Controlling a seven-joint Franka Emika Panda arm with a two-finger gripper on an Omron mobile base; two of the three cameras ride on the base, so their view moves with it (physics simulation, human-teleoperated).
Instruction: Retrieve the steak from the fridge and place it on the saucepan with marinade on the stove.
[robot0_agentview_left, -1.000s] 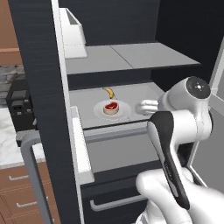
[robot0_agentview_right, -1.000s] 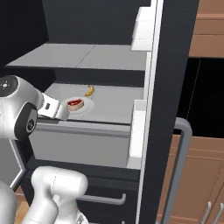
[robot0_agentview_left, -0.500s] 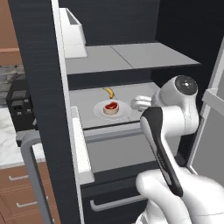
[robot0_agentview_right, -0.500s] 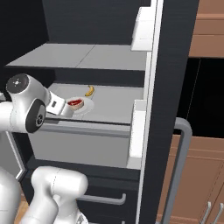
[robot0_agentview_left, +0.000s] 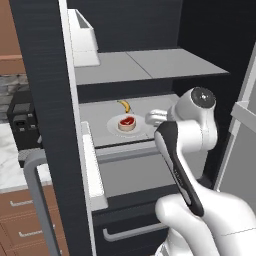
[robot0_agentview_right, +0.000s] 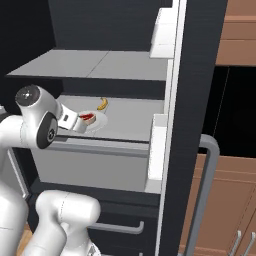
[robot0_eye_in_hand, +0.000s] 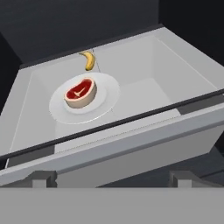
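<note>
Steak (robot0_eye_in_hand: 80, 92) is what you're after, but start with the fridge (robot0_agentview_left: 45, 100): you have its black body standing open in front of you, a door swung out at each side, with a grey handle (robot0_agentview_right: 202, 195) curving down the one on the right. Inside, you see a grey upper shelf (robot0_agentview_left: 150, 65) and, below it, a wide pale drawer (robot0_eye_in_hand: 175, 78), and below that a lower drawer front with a bar pull (robot0_agentview_left: 132, 231). Your white arm (robot0_agentview_left: 182, 150) reaches in above the pale drawer. A round white plate (robot0_eye_in_hand: 109, 94) sits on the shelf just above the pale drawer, toward the left in your hand view. Steak rests on the middle of that plate, red with pale marbling, and nothing is touching it. Just behind the plate, apart from it, lies a small yellow banana (robot0_eye_in_hand: 89, 60). Your gripper (robot0_agentview_right: 82, 123) hangs at the drawer's front edge, near the plate, and its fingers (robot0_eye_in_hand: 183, 179) are spread wide, holding nothing.
</note>
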